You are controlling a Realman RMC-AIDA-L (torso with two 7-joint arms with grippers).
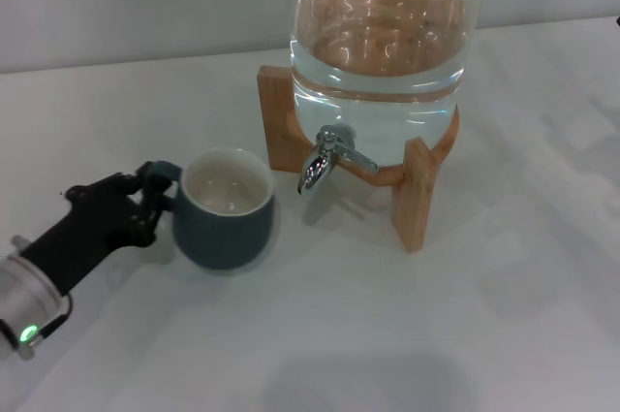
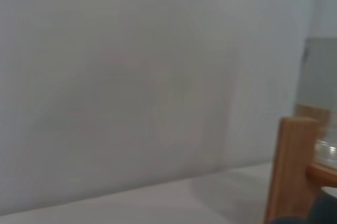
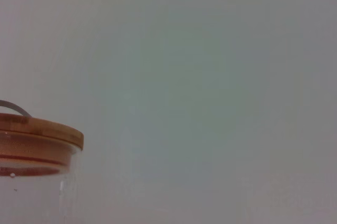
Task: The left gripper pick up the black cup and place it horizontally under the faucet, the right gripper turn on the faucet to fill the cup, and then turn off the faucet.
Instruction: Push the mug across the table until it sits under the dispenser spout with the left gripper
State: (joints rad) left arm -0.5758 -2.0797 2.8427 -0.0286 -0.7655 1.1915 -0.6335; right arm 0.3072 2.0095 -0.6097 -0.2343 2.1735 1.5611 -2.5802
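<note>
The black cup (image 1: 225, 210) stands upright on the white table, left of and a little in front of the faucet (image 1: 325, 158). Its cream inside looks empty. Its loop handle (image 1: 161, 175) points left. My left gripper (image 1: 153, 201) reaches in from the lower left and its fingers are closed around that handle. The chrome faucet sticks out of the big glass jar (image 1: 380, 53), spout down, to the right of the cup's rim and not over it. A dark sliver of the cup (image 2: 318, 214) shows in the left wrist view. My right gripper is out of view.
The jar holds water and sits on a wooden stand (image 1: 417, 194), whose leg also shows in the left wrist view (image 2: 292, 166). The right wrist view shows the jar's wooden lid (image 3: 37, 132) against a plain wall. The white table (image 1: 387, 334) stretches in front.
</note>
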